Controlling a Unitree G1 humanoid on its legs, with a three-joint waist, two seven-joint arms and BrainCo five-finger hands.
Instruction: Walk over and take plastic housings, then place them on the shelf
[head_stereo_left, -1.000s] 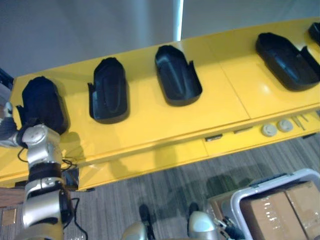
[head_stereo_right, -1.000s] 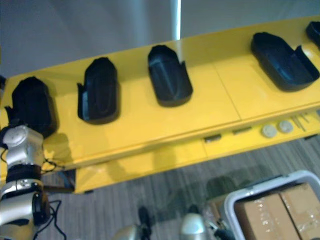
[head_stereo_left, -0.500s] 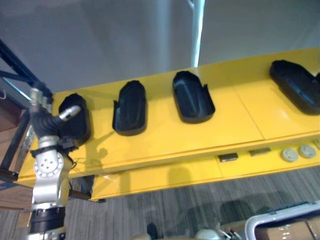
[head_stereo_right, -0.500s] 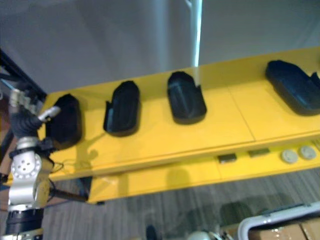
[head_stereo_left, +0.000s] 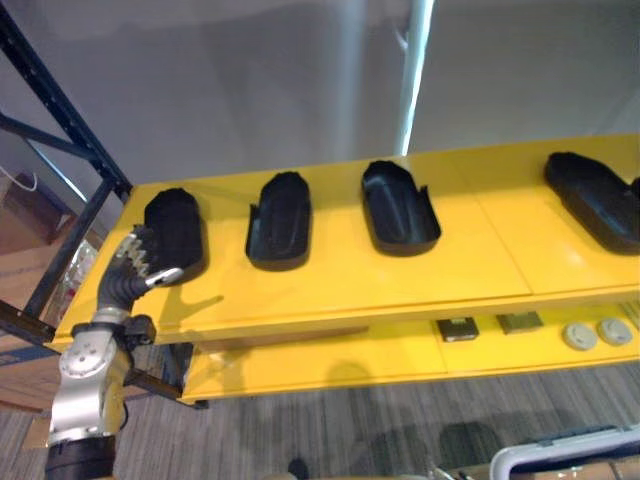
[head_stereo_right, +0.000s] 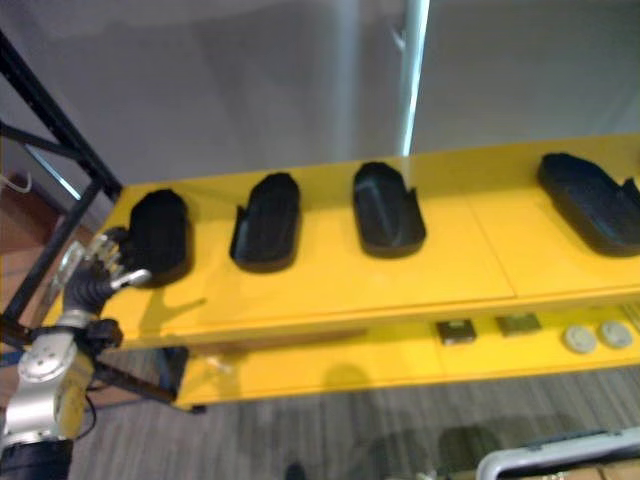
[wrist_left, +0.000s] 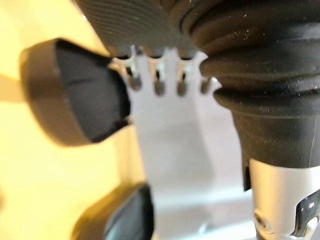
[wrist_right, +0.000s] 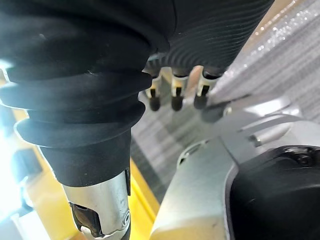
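Observation:
Several black plastic housings lie hollow side up in a row on the yellow shelf (head_stereo_left: 330, 290). The leftmost housing (head_stereo_left: 175, 230) sits near the shelf's left end, with two more (head_stereo_left: 280, 220) (head_stereo_left: 400, 205) to its right and another (head_stereo_left: 595, 200) at the far right. My left hand (head_stereo_left: 140, 265) hovers at the near-left corner of the leftmost housing, its fingers relaxed and holding nothing. Past those fingers (wrist_left: 159, 82) the left wrist view shows that housing (wrist_left: 75, 95). My right hand (wrist_right: 172, 95) hangs low over the carpet, fingers straight and empty.
A black rack upright (head_stereo_left: 60, 110) with a diagonal brace stands just left of the shelf. The lower yellow shelf (head_stereo_left: 330, 365) carries two round discs (head_stereo_left: 580, 335) and small flat parts (head_stereo_left: 458, 328). A white bin's rim (head_stereo_left: 560, 450) shows at the lower right.
The camera has tilted up and shifted, bringing the rack into view. My left hand has moved across from the leftmost housing's side to its near-left corner.

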